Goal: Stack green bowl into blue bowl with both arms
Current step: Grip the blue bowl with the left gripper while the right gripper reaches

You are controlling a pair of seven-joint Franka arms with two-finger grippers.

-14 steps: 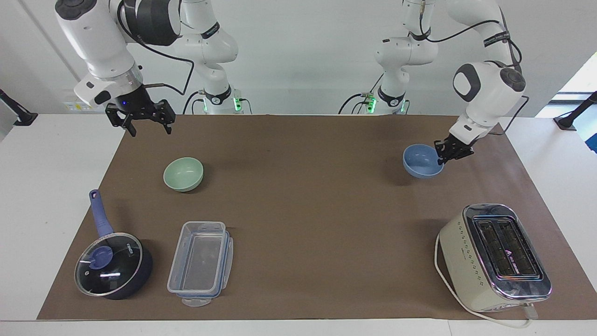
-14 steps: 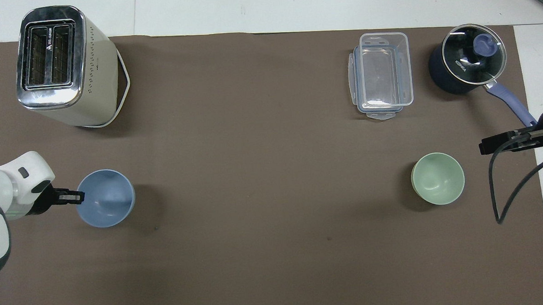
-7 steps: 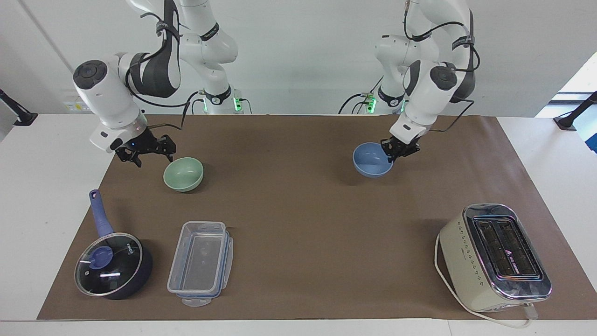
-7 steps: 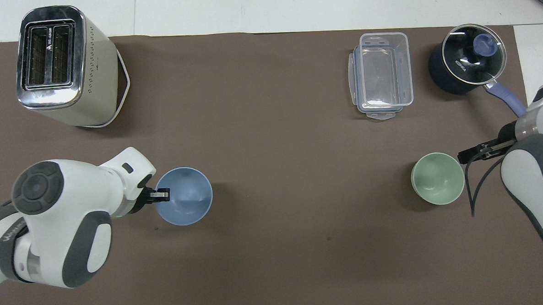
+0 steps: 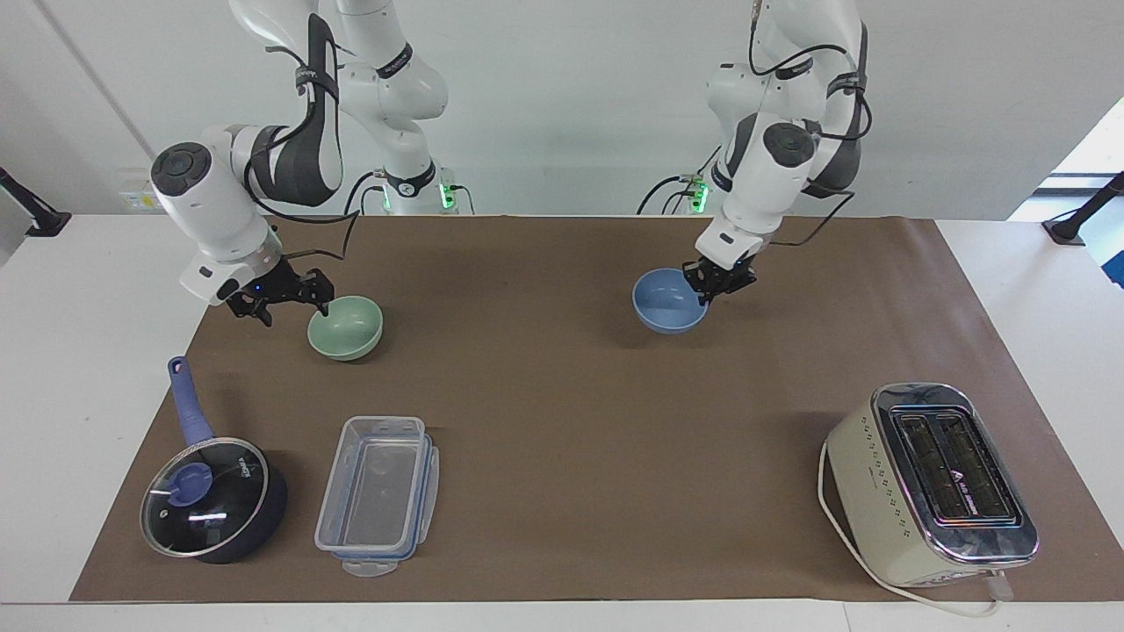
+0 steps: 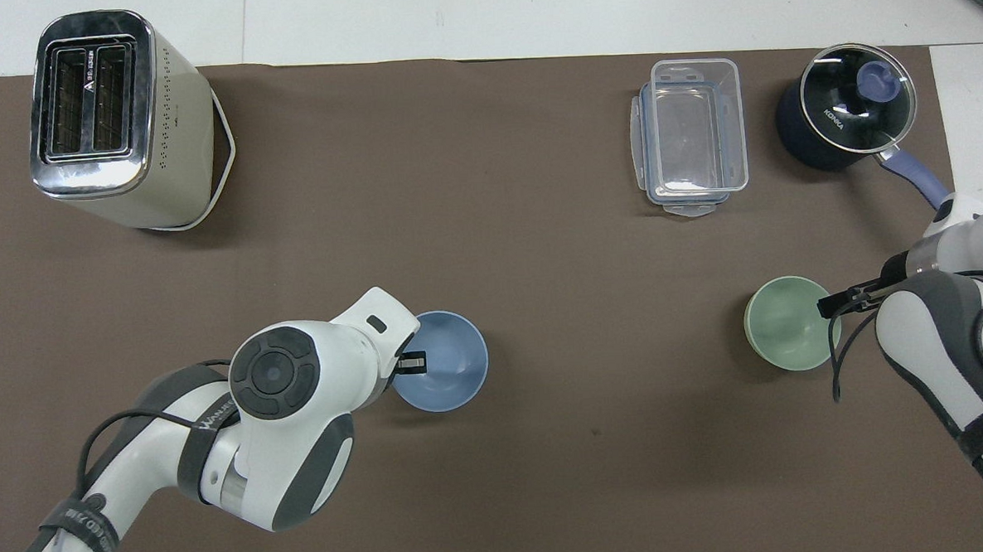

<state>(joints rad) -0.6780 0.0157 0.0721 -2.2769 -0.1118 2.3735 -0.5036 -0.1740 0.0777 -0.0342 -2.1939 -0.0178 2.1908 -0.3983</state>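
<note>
In the facing view, the left gripper [image 5: 713,285] was clamped on the rim of the blue bowl [image 5: 669,301]. A second before, that bowl had been near the left arm's end of the worktop [image 5: 562,412]; by now it had been carried well toward the middle, seemingly just off the surface. The right gripper [image 5: 283,300], fingers apart, had come down from up in the air to the rim of the green bowl [image 5: 346,327], which had not moved; whether it touched I could not tell.

In the overhead view, the left gripper [image 6: 412,363] pinched the blue bowl [image 6: 448,372] at the edge toward its own arm. The right gripper [image 6: 845,303] sat at the green bowl's [image 6: 787,324] rim, unclosed. The bowls remained well apart; by my judgement, the green one had yet to be grasped before stacking.
</note>
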